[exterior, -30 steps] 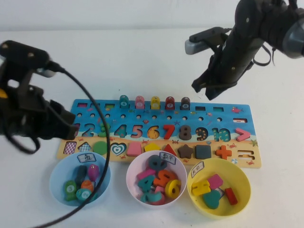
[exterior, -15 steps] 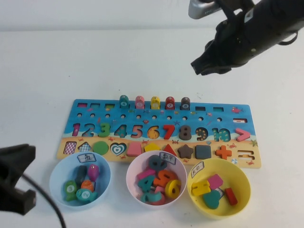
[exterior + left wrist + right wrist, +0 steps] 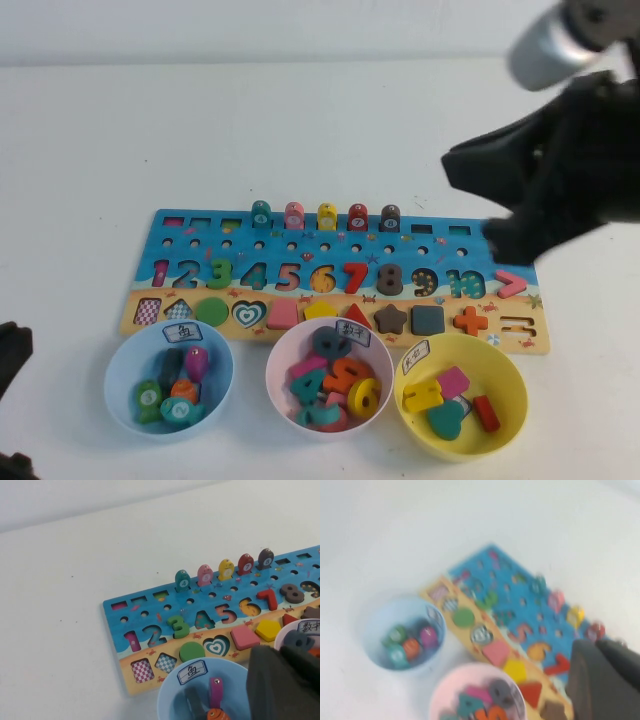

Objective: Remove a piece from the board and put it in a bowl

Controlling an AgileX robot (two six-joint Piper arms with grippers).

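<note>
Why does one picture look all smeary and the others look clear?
The right wrist view is blurred all over: the board and light blue bowl look smeared. The left wrist view is sharp, except the dark left gripper close up. In the high view the table is crisp, but the right gripper is blurry.

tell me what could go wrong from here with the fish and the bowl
1. The right gripper is held high at the right side; coming down it could knock the pegged fish, such as the dark grey fish.
2. The blue bowl already holds several fish, so one more might bounce out.
3. The left gripper, shut and empty, is held well clear of the bowl's rim but could nudge it coming down.
</note>
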